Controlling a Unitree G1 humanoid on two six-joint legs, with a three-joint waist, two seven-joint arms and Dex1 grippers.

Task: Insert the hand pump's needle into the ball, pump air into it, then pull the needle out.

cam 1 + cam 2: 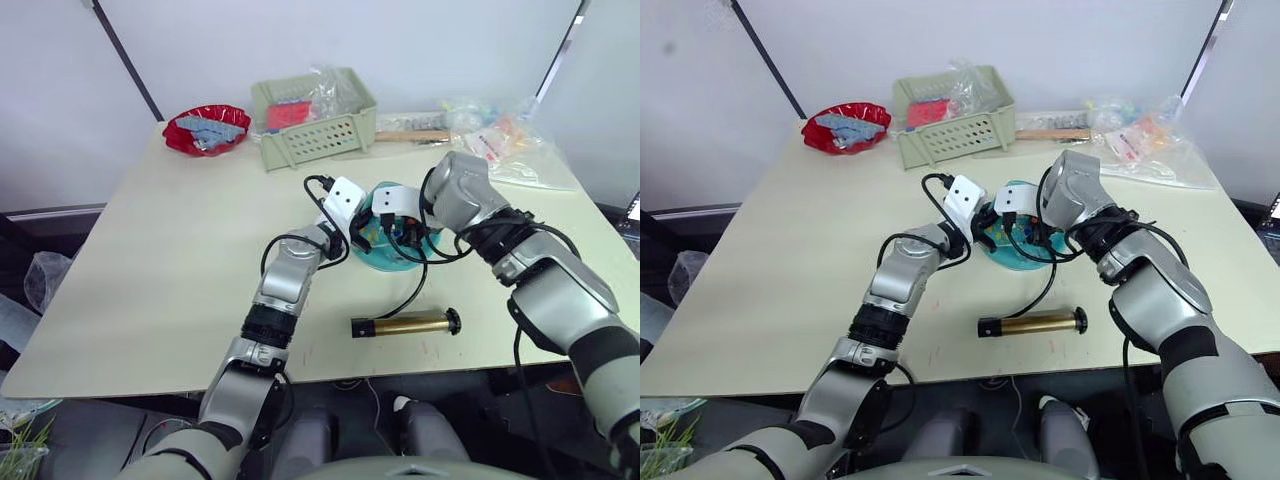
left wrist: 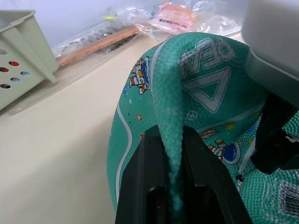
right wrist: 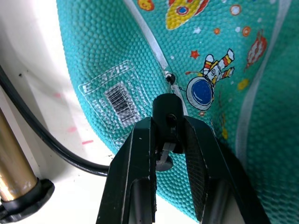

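The teal ball [image 2: 140, 121], partly deflated, lies mid-table with a raised fold. My left gripper [image 2: 174, 154] is shut on that fold, next to the white triangle logo [image 2: 209, 84]. From the other side, my right gripper [image 3: 169, 135] is shut on the needle's black fitting [image 3: 166, 109]. The thin pin points at the small valve hole [image 3: 170, 78], with its tip right at it. The black hose [image 1: 413, 292] runs from there to the bronze-gold hand pump [image 1: 405, 324], which lies flat near the front edge.
A red bowl [image 1: 207, 130] sits at the back left and a pale green basket [image 1: 315, 125] at the back centre. To the right of the basket lie a wooden stick [image 1: 412, 135] and clear plastic bags [image 1: 500, 140].
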